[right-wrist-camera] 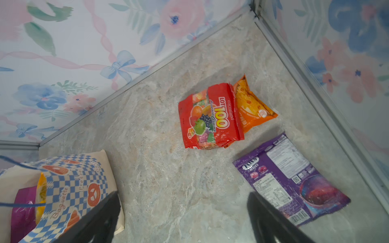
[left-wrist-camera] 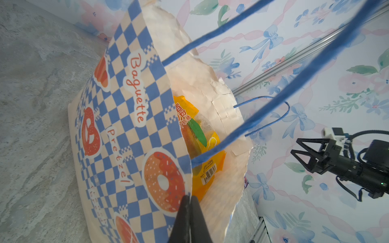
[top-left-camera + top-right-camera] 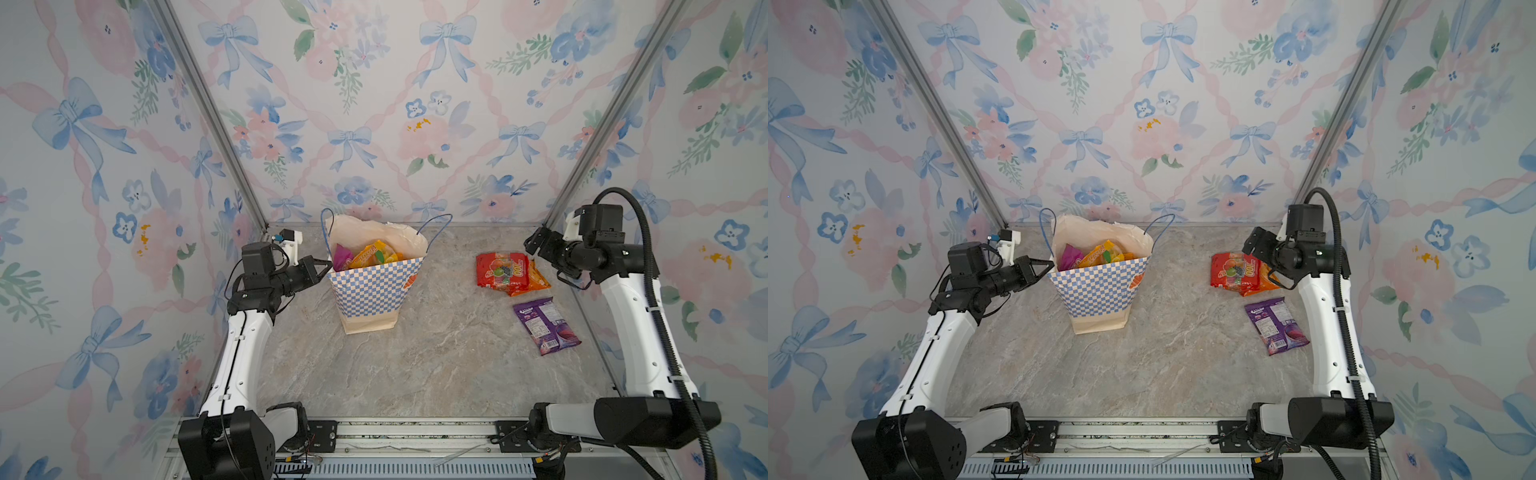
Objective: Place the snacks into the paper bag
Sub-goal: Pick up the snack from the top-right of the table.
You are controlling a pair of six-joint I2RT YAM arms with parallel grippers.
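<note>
Marbled tabletop [image 3: 415, 365] carries the paper bag [image 3: 374, 286], its rim pinched in the closed left gripper [image 3: 328, 266]; the right gripper [image 3: 532, 245] gapes empty near the red pack [image 3: 500, 270] (overlapping the orange pack [image 3: 539, 281], purple packet [image 3: 544, 326] close by); a sloppy grab might drag both.

Likely a lab robot cell: silver aluminium frame posts [image 3: 212, 112], floral bow-print wall panels [image 3: 374, 62], grey marble-look tabletop [image 3: 415, 365].

The checkered paper bag [image 2: 130, 117] reads "Baguette" and "Pretzel" in red script. A yellow pouch [image 2: 202, 147] inside it shows "Net weight: 320g" beside a barcode. The red pack [image 1: 210, 117] says "cocoaland" and "LOT 100". The purple packet [image 1: 290, 176] bears "FOX'S" and "BERRIES"; its small print is unreadable.
</note>
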